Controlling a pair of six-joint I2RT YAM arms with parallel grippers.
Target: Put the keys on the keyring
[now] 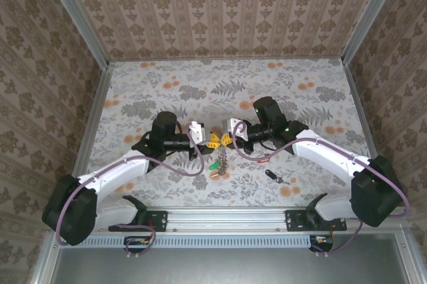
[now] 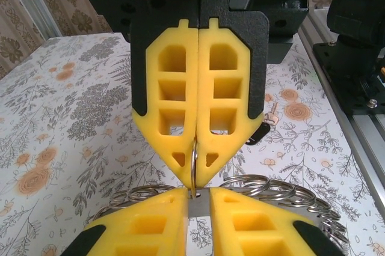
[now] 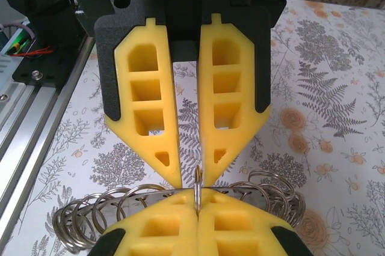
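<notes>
**Operator:** State the condition of the left tool (image 3: 194, 176).

**Technician:** Narrow. Its jaws stand a slit apart, with a flat grey metal piece (image 2: 198, 205) visible beyond the slit. The piece is neither pinched nor enclosed. Judgement: the slit holds no piece to the ring ahead of it.

**Operator:** What sits between the two tools?

**Technician:** A thin metal ring (image 2: 193, 158), upright and edge-on, where both sets of tips meet. The keyring (image 3: 90, 214) curves around that meeting point. A green key (image 1: 214, 164) lies against it on the left side.

**Operator:** State the condition of the right tool (image 2: 195, 172).

**Technician:** Clamped fully on the thin metal ring. Judgement: this fixes the ring so that the opposite tool can work a key onto it.

**Operator:** Any loose stock?

**Technician:** A black key (image 1: 270, 176) lies on the surface to the right, well apart from the keyring. Judgement: threading is not yet complete.
</notes>
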